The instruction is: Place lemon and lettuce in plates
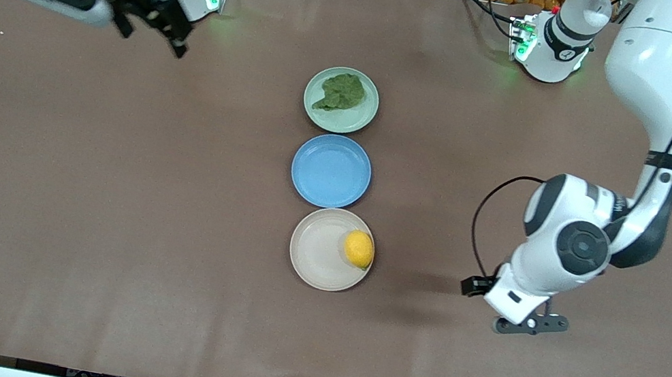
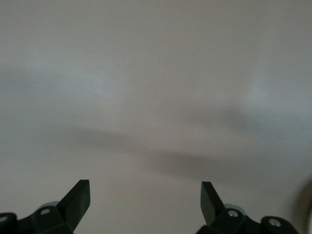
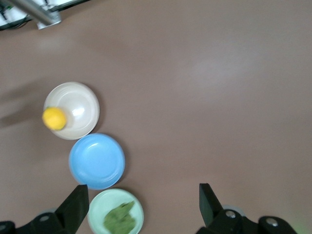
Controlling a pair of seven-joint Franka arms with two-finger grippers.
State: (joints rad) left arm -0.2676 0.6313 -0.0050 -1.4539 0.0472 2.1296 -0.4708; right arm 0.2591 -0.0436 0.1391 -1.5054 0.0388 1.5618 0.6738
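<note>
Lemon [image 1: 358, 248] in beige plate [image 1: 316, 261], lettuce [image 1: 341, 93] in mint plate [image 1: 337, 121]

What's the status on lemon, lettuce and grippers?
Left gripper open, empty, low over bare table beside beige plate. Right gripper open, empty, raised near its base. Lemon in beige plate, lettuce in green plate. Nothing in the way.

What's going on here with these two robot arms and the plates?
Nothing is being held. The lettuce lies in the mint green plate, and the lemon sits at the edge of the beige plate. The blue plate between them has nothing in it. The left gripper hangs open over bare table; the right gripper is open, raised near its base.
</note>
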